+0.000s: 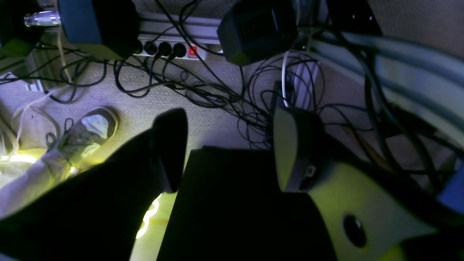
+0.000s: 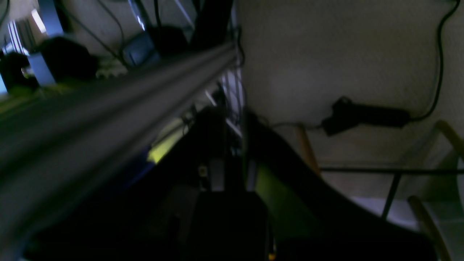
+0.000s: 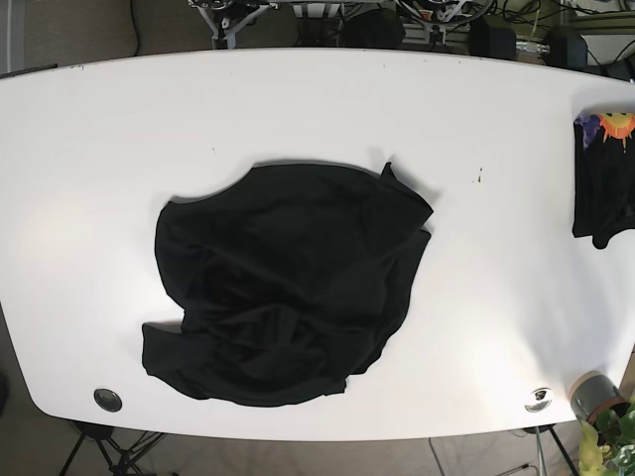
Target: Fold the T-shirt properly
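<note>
Black T-shirt is crumpled mid-table, toward the near edge. My left gripper is open and empty off-table; the right is shut. I'd flatten it first.

No readable text, label, brand or number anywhere in the three views. Only a colourful print, orange and purple with no legible letters, on the folded dark garment at the table's right edge in the base view. Nothing legible on the power strip in the left wrist view, just a red-lit switch.
</note>
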`<state>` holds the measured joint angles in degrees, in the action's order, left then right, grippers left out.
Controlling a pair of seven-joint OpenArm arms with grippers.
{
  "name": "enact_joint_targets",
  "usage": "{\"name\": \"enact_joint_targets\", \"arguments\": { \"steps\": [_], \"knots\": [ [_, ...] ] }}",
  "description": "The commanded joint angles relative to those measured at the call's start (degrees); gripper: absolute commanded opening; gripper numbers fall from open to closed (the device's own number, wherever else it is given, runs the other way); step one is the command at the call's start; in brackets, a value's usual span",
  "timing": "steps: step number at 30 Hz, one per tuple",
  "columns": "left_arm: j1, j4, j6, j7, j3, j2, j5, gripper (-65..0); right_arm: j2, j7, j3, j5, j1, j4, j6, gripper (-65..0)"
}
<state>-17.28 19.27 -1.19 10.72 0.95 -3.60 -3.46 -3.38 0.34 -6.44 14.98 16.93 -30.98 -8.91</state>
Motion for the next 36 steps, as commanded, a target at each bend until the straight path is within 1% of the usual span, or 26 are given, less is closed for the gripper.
{"name": "enact_joint_targets", "arguments": {
  "steps": [1, 6, 9, 11, 17, 20, 21, 23, 26, 29, 32, 36],
  "knots": [
    [-3.34, 5.39, 0.27, -0.13, -0.12, -0.93, 0.17, -29.7, -0.27, 0.58, 0.06, -0.08, 1.58, -1.94, -0.10, -58.3],
    [-8.00, 11.55, 0.27, -0.22, -0.12, -1.02, 0.17, -29.7, -0.36, 0.58, 0.06, 0.27, 4.21, -4.58, -0.10, -58.3],
    [-10.72, 14.62, 0.27, -0.22, -0.12, -1.11, 0.17, -29.7, -1.15, 0.58, 0.06, 0.36, 5.80, -6.60, -0.10, -58.3],
    [-12.57, 17.08, 0.27, -0.22, -0.12, -1.11, 0.17, -29.7, -1.15, 0.41, 0.06, 0.36, 7.20, -8.09, -0.10, -58.3],
    [-19.86, 27.02, 0.27, -0.30, -0.03, -2.95, -0.01, -29.7, -1.15, 0.32, 0.06, 0.09, 12.04, -13.19, -0.10, -58.3],
    [-23.65, 31.85, 0.27, -0.30, -0.03, -3.22, -0.01, -29.7, -2.56, 0.32, 0.06, 0.45, 14.68, -15.48, -0.10, -58.3],
    [-25.14, 33.88, 0.27, -0.30, -0.03, -4.01, -0.10, -29.7, -2.91, 0.32, 0.06, 0.45, 15.64, -16.62, -0.10, -58.3],
    [-27.07, 36.25, 0.27, -0.30, -0.03, -5.15, -0.18, -29.7, -3.17, 0.32, 0.06, 0.45, 17.40, -18.64, -0.10, -58.5],
    [-29.18, 38.80, 0.27, -0.30, -0.03, -5.42, -0.18, -29.7, -3.26, 0.32, 0.24, 0.45, 19.95, -21.72, -0.10, -58.5],
    [-31.65, 41.88, 0.27, -0.30, 0.15, -5.42, -0.18, -29.7, -4.67, 0.32, 2.44, 0.36, 23.20, -25.59, -0.10, -58.5],
    [-34.46, 45.22, 0.27, -0.30, 0.24, -5.50, -0.27, -29.7, -4.93, 0.32, 3.93, 0.27, 25.75, -28.93, -0.37, -58.5],
    [-38.24, 50.67, 0.27, -0.30, 0.24, -5.50, -0.27, -29.7, -6.34, 0.32, 5.34, 0.45, 29.71, -34.91, -0.46, -58.5]
  ]
}}
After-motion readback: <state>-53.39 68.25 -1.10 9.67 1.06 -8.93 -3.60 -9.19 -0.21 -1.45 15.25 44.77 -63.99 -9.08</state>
